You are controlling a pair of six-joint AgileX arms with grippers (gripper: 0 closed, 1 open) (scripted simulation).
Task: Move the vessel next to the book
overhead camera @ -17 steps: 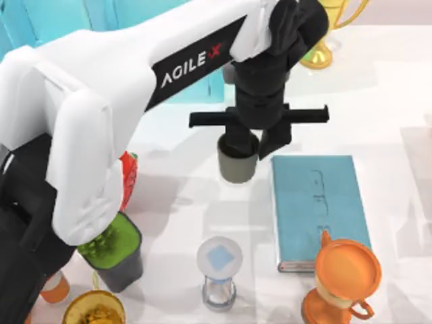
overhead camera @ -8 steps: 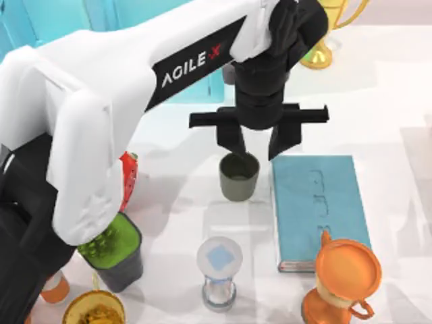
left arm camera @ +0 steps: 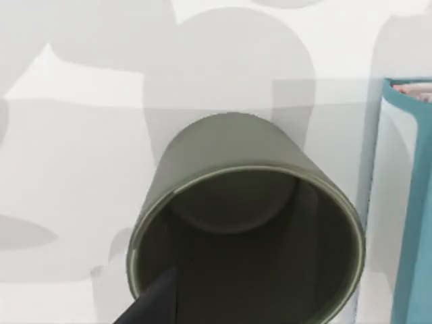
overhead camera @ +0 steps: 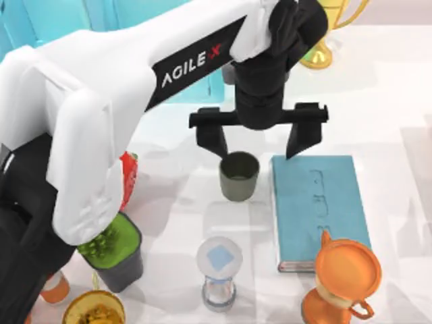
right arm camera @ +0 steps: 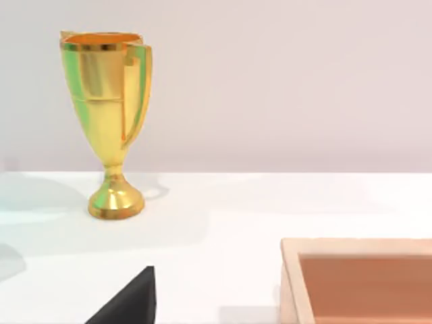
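With the fingers of the left gripper (overhead camera: 258, 138) now spread wide and clear of the cup wall, the olive-grey cup (overhead camera: 239, 175) stands alone on the white table (overhead camera: 175, 202). One second ago the fingers were closed on the cup's rim; half a second ago they had parted slightly; at this moment they stand well apart on either side, above and just beyond the far edge of the cup, touching nothing.

Going left to right across the top view:

1. The black plant pot (overhead camera: 115, 250) sits at the near left, well apart from the work area.
2. The hourglass (overhead camera: 219, 272) stands nearer than the cup, apart from it.
3. The cup is upright, its open mouth facing up. The left wrist view confirms this: the cup (left arm camera: 246, 236) rests on the table with a narrow strip of table between it and the book (left arm camera: 405, 202).
4. The teal-blue book (overhead camera: 318, 209) lies flat just to the right of the cup, near but not touching.
5. The orange trophy cup (overhead camera: 341, 280) stands at the near end of the book.

Judgement: the placement is made and the release is done; withdrawing the arm is probably all that remains.

The right gripper's (right arm camera: 128, 304) finger state cannot be told; that arm is parked, facing a gold trophy (right arm camera: 111, 121).
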